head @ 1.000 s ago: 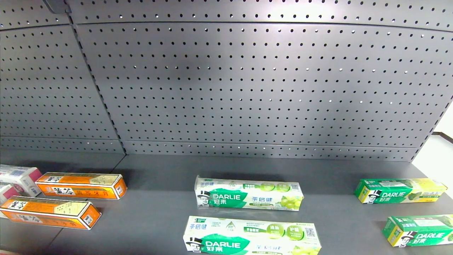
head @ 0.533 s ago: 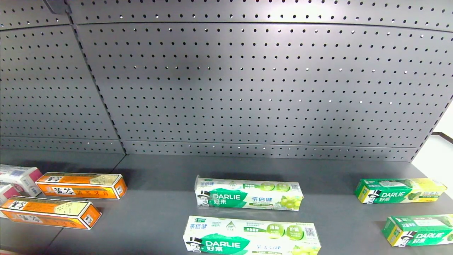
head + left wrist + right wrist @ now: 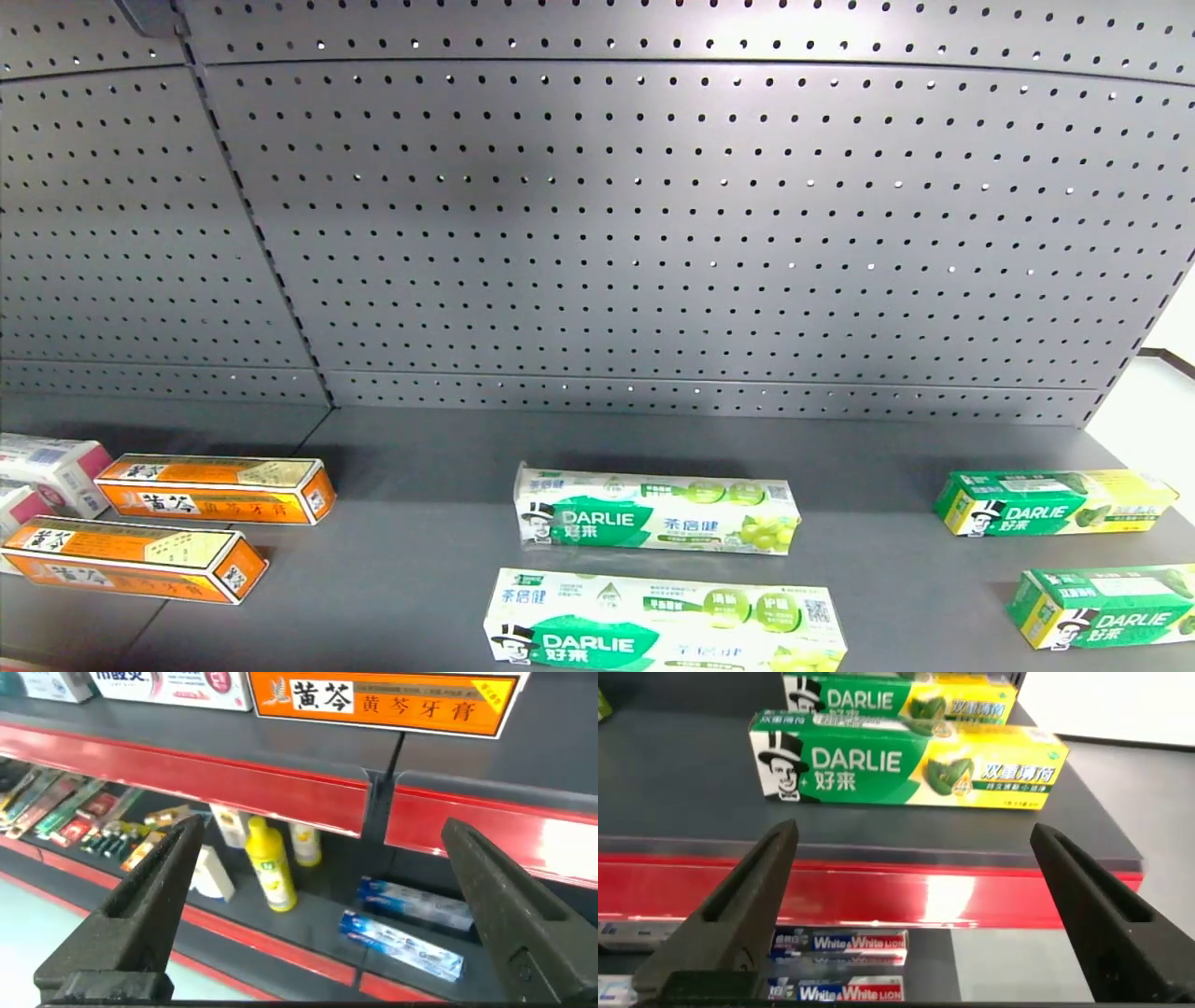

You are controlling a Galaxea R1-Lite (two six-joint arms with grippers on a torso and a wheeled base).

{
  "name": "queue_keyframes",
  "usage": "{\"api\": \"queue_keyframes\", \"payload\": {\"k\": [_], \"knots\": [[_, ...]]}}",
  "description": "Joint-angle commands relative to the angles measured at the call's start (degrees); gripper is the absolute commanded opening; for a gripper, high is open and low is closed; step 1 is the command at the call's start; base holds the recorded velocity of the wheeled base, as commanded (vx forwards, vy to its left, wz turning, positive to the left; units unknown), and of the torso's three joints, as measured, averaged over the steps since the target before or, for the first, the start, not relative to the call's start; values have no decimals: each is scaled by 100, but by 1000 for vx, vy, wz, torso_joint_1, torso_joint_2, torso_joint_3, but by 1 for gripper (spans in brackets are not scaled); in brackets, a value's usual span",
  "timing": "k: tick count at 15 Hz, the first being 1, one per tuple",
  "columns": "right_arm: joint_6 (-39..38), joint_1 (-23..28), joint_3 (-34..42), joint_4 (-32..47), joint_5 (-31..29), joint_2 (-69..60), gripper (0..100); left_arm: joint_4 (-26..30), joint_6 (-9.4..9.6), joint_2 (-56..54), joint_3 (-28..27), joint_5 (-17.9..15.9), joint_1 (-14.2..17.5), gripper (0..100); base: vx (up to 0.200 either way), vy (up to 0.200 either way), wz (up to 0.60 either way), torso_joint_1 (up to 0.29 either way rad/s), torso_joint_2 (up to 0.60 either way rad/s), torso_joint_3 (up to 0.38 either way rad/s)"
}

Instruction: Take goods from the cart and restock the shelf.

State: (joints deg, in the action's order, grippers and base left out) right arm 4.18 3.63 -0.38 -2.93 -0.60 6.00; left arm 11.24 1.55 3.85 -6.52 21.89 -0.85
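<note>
Left gripper point(image 3: 318, 905) and right gripper point(image 3: 915, 915) both have fingers apart, empty; I'd load up first, then fill the shelf point(image 3: 420, 448) at its bare twelve o'clock strip.

Brand lettering, on toothpaste boxes point(image 3: 656, 511)

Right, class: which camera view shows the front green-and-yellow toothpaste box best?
The right wrist view: the front green-and-yellow toothpaste box lies whole and close. The head view has it farther off, cut by the picture's edge. The left wrist view faces an orange box instead.
</note>
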Motion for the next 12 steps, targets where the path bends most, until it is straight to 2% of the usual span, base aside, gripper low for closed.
{"api": "queue_keyframes", "payload": {"k": [1,5,7,9,10,12], "knots": [[4,-3,11,-15,7,-125,100,1,-102,-341,11,-19,68,100,0,0,0,0,0,0],[-14,-3,11,-15,-2,-125,100,-8,-656,-341,28,-89,68,100,0,0,0,0,0,0],[-14,-3,11,-15,-2,-125,100,-25,-656,-350,37,-80,68,100,0,0,0,0,0,0],[-23,-12,11,-6,51,-125,100,-34,-568,-350,55,-54,68,100,0,0,0,0,0,0],[-5,-3,11,-6,121,-125,100,-96,-603,-359,72,-10,68,100,-200,0,0,2,2,2],[-5,-12,11,-6,130,-125,100,-412,-559,-359,213,-19,68,100,-200,0,0,10,7,0]]}}
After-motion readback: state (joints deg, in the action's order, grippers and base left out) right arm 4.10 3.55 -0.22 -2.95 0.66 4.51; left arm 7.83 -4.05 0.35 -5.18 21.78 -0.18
